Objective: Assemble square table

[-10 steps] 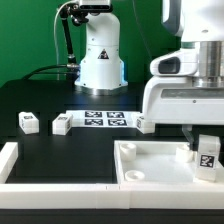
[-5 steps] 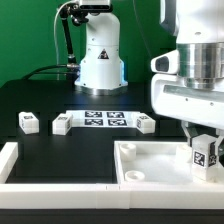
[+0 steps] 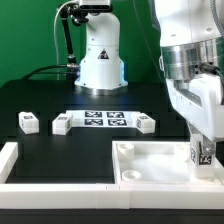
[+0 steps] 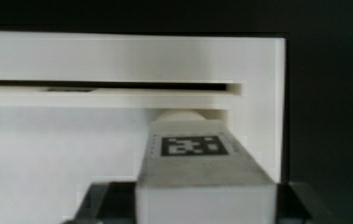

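Exterior view: hand (image 3: 204, 150) gripping a tagged leg (image 3: 206, 157), upright, at the exterior view's right end of the tabletop (image 3: 150, 168); three other legs (image 3: 62, 125) lie on the black surface (image 3: 60, 150) near the marker board (image 3: 104, 119); wrist view: leg clamped between fingers (image 4: 105, 203), tabletop rim behind.

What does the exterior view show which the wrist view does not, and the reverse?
Only the exterior view: three loose legs near the marker board, and the robot's base behind them. Only the wrist view: the held leg's tag from close, with a dark finger on each side. Both: the hand gripping one leg at the square table top.
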You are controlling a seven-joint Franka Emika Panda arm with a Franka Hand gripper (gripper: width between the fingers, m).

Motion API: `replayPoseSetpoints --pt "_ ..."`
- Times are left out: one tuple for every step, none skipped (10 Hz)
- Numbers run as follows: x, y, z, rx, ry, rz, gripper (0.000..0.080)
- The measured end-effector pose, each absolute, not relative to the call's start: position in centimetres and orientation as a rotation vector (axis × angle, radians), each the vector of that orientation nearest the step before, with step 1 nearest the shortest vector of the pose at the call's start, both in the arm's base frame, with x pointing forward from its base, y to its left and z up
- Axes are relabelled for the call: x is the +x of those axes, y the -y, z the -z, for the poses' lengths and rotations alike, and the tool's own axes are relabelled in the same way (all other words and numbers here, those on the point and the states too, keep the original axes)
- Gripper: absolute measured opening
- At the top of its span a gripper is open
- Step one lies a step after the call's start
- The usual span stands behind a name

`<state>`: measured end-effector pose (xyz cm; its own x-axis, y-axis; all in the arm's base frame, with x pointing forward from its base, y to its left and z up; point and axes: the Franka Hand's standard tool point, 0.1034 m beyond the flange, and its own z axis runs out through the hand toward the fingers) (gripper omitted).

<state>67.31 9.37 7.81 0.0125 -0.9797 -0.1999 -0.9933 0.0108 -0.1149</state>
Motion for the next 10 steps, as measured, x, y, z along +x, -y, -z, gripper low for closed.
replayPoseSetpoints --pt "67.3 -9.5 -7.6 -2.17 -1.967 -0.055 0.0304" --pt "67.2 -10.3 -6.8 -2.368 -1.784 0.016 0.0504" --pt "67.4 -11.1 -6.4 -2.543 -1.546 0.09 0.0504" --pt "67.1 -11.4 -6.2 -2.637 -1.382 0.104 0.0618" --pt "67.2 -11.1 -6.2 -2.639 -1.38 0.106 0.064" --pt "67.2 -11.0 -6.2 -2.703 -1.269 0.119 0.064" --pt "67.2 -10.9 -6.2 -2.747 -1.183 0.127 0.0648" --pt "67.2 -10.7 -6.2 -2.807 -1.061 0.14 0.0648" --pt "67.3 -10.2 -6.3 -2.967 -0.687 0.17 0.0649" --pt "67.3 -10.5 -6.7 -3.069 -0.395 0.14 0.0649"
